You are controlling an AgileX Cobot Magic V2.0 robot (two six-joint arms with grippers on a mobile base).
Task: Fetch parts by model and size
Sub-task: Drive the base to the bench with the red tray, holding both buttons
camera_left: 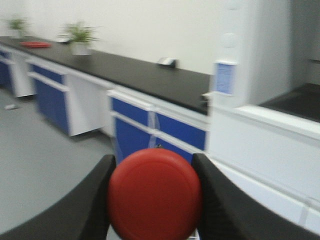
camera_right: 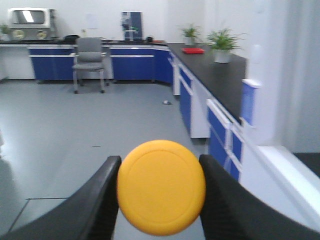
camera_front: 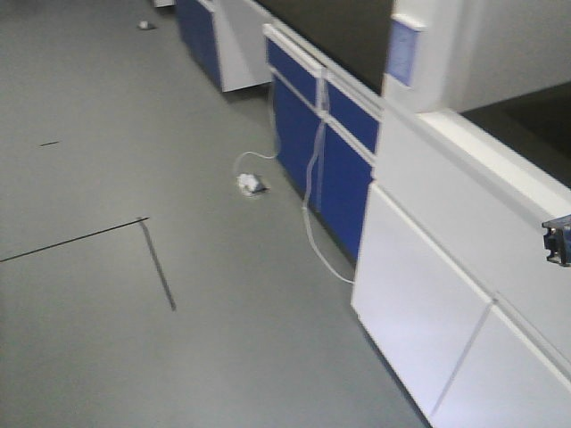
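Red-capped push button [camera_left: 155, 196] is noted closest, pinched in the left gripper [camera_left: 155, 160]. Yellow-capped push button [camera_right: 161, 187] is likewise clamped in the right gripper [camera_right: 159, 160]. Both parts are judged light, rigid plastic. Smooth round caps may slip, so the blocky base is the preferred hold. Bases and labels are hidden behind the caps, and contact points cannot be made out. Left wrist view is blurred.

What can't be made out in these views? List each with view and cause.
Red-capped button: label, left wrist view, hidden behind its cap.
Yellow-capped button: base and label, right wrist view, hidden behind its cap.
Small floor object: front view, blurred, too small.
Dark item: front view, cut by right edge.
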